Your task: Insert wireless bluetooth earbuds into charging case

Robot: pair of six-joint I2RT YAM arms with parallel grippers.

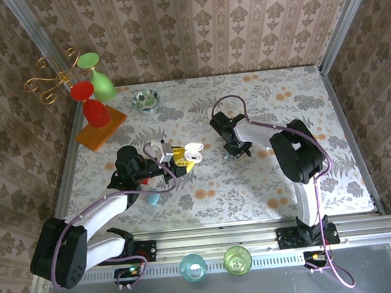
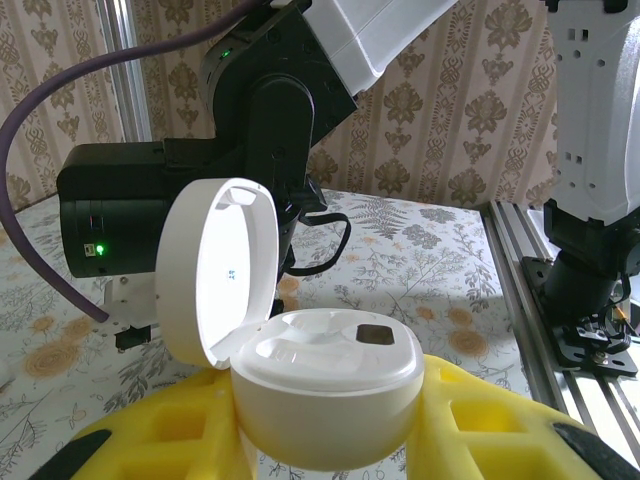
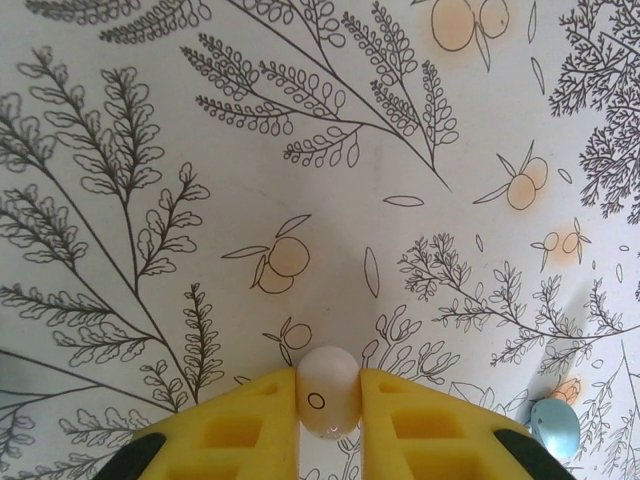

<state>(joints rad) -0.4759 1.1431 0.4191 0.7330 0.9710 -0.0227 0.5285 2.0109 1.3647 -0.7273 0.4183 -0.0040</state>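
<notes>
Bright, even, diffuse light falls from above. Soft shadows lie on the table (image 1: 253, 182) beneath both arms. Between the left jaws the open charging case (image 2: 325, 395) glows, its lid (image 2: 215, 270) nearly blown out; the yellow fingers (image 2: 130, 440) nearest the lens look blurred. Between the right jaws the earbud (image 3: 328, 390) is sharp, perhaps faintly glared.

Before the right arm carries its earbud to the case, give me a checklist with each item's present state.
1. The charging case is gripped between the left fingers: ok.
2. Its lid is swung open and upright: ok.
3. The wells are free: ok, no earbud seen seated.
4. The white earbud sits between the right fingers, touching both: ok.
5. That earbud is lifted off the tablecloth: cannot tell.
6. The bluish earbud lies on the tablecloth, apart from the fingers: ok.
</notes>
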